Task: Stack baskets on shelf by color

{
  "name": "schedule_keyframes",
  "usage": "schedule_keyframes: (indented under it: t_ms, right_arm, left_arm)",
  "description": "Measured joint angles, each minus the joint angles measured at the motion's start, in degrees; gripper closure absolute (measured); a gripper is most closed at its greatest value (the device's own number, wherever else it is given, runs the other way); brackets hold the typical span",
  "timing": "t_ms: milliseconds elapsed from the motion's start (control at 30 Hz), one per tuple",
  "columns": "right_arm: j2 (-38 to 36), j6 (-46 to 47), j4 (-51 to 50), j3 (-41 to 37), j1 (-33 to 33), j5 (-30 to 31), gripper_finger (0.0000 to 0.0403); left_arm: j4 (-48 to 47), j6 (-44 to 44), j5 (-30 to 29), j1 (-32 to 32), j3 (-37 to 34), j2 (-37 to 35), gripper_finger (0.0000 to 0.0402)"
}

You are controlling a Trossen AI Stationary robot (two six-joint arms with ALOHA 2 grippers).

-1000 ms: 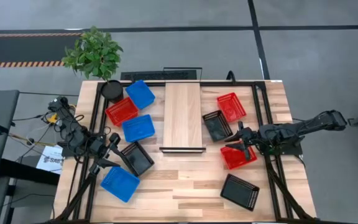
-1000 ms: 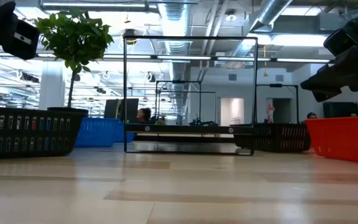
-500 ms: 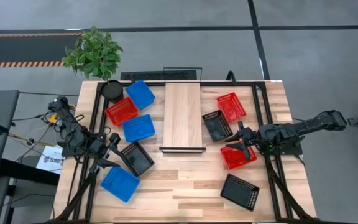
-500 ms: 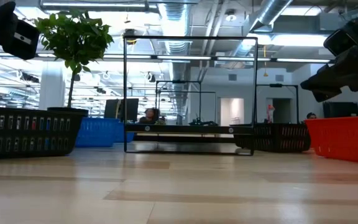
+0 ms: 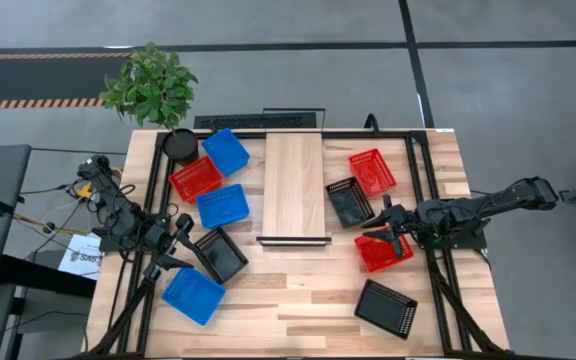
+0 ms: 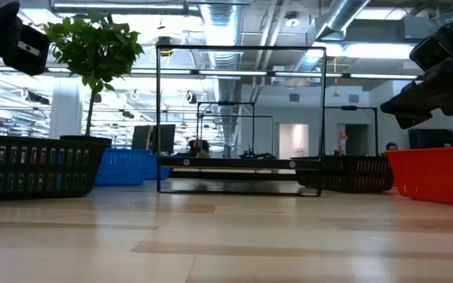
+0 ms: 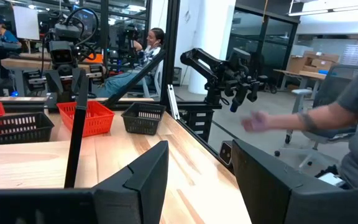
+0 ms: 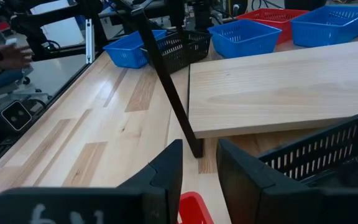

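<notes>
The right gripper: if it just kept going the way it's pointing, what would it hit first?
Probably the shelf. The right gripper points across the table toward it, fingers open, and the shelf's black frame post and plank end lie just ahead. A black basket sits close beside that line, so depth is uncertain.

a black basket (image 6: 38, 163) sits at the left edge of the wooden tabletop (image 6: 226, 244), with a blue basket (image 6: 128, 167) just behind it and a leafy potted plant (image 6: 93, 47) rising above. the thin black shelf frame (image 6: 241, 118) stands at the far middle. toward the right edge are another black basket (image 6: 343, 173) and a red basket (image 6: 435, 174). dark arm parts (image 6: 439, 75) hang at both upper corners.
</notes>
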Motion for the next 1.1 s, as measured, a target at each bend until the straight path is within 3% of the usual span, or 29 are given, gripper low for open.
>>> schedule_keyframes:
  t_ms: [400,567,800,1100]
  right_arm:
    - [0.01,0.00,0.02,0.02,0.02,0.02,0.0280]
    - [0.02,-2.49,1.02,0.00,-0.05,0.24,0.0280]
    - [0.02,-2.80,8.99,0.02,0.00,0.31,0.0280]
    - [0.01,4.85,22.05,0.02,0.00,0.23,0.0280]
  left_arm:
    - [0.02,0.84,-0.26,0.00,-0.02,0.02,0.0234]
    - [1.48,6.39,-5.27,-0.02,-0.04,0.02,0.0234]
    - [1.08,5.23,-7.82,-0.02,-0.04,0.02,0.0234]
    - [12.08,0.05,-8.24,-0.02,-0.04,0.00,0.0234]
